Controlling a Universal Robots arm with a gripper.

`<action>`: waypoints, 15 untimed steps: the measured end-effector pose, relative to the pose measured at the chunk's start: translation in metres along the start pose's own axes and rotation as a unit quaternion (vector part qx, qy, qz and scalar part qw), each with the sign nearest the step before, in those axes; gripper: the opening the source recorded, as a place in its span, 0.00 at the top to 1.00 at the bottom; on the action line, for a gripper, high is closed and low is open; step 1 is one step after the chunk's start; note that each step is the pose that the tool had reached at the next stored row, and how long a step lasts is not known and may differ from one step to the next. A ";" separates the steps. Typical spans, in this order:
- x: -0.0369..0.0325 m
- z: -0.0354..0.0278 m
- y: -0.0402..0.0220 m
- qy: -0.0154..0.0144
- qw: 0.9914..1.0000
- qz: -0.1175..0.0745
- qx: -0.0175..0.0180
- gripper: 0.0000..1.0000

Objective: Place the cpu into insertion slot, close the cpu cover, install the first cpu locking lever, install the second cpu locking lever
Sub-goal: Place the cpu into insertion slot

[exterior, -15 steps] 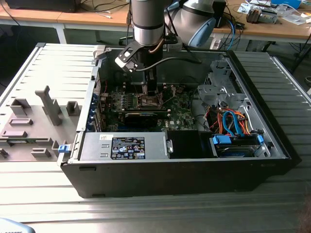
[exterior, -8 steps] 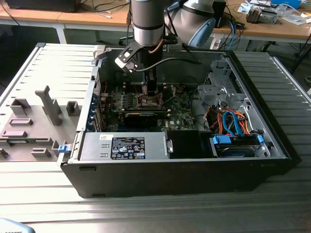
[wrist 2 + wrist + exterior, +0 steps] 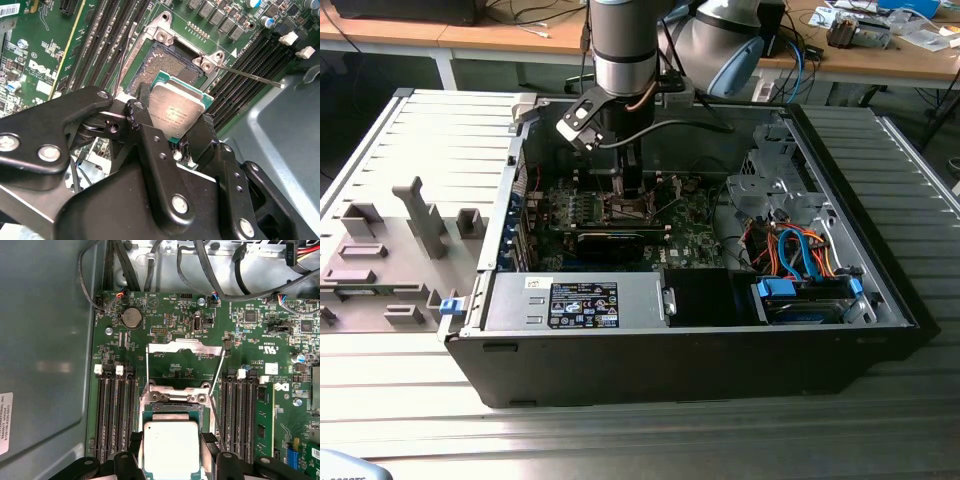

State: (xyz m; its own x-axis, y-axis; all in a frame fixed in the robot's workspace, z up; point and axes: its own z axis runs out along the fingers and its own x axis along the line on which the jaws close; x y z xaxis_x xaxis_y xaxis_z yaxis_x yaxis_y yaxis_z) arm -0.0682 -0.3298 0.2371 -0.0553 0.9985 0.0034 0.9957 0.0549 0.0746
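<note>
**Operator:** What was nearest the wrist cameras?

**Technician:** The hand (image 3: 174, 120), clamped on the cpu (image 3: 171, 447). Its black fingers (image 3: 145, 107) pressed two opposite edges of the chip. The silvery top carried fine etched print, too small to make out.

**Operator:** Where was the cpu?

**Technician:** Over the insertion slot (image 3: 172, 62), covering its nearer part. The bare contact field showed beyond it. I could not tell whether the chip touched the slot.

**Operator:** And past the slot?

**Technician:** The cpu cover (image 3: 185, 347) lay open against the green motherboard (image 3: 170, 327). One thin locking lever (image 3: 250, 76) stuck out unlatched, across the memory slots (image 3: 250, 55).

**Operator:** Any labels?

**Technician:** There was a white sticker (image 3: 10, 10) at the board's corner and a white label (image 3: 5, 422) on the case wall. In the exterior view, a dark printed label (image 3: 583, 305) sat on the power supply (image 3: 510, 300). The open computer case (image 3: 720, 370) rested on the ribbed tabletop (image 3: 620, 440).
</note>
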 end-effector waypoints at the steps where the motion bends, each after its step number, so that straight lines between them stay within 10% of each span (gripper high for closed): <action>1: 0.0000 0.0001 0.0000 0.000 1.000 0.000 0.000 0.46; 15: 0.0000 0.0082 -0.0020 0.000 1.000 0.000 0.000 0.46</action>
State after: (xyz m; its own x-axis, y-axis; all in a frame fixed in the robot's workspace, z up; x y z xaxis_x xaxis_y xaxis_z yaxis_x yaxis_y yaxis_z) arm -0.0696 -0.3298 0.2287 -0.0554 0.9985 0.0034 0.9957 0.0550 0.0746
